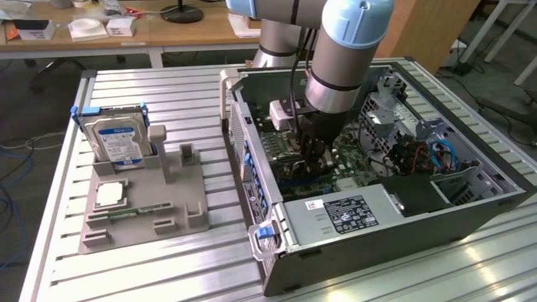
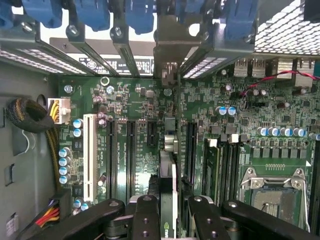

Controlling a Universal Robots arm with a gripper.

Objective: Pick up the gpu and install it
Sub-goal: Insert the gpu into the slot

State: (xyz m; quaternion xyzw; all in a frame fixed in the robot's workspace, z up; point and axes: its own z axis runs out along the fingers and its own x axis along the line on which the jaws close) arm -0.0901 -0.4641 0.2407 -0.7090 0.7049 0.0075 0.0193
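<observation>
The two black fingers are closed narrowly on the gpu, a thin card seen edge-on that runs straight out ahead of them over the green motherboard. Its far end reaches a pale metal bracket among the rear slot covers under the blue latches. Whether the card sits fully in its slot cannot be told. A long white slot lies to one side of the fingers and the bare processor socket to the other. In the exterior view the gripper reaches down inside the open computer case on the ribbed counter. Well away from the fingers, towards the exterior view's left, a grey holder carries an upright hard drive.
</observation>
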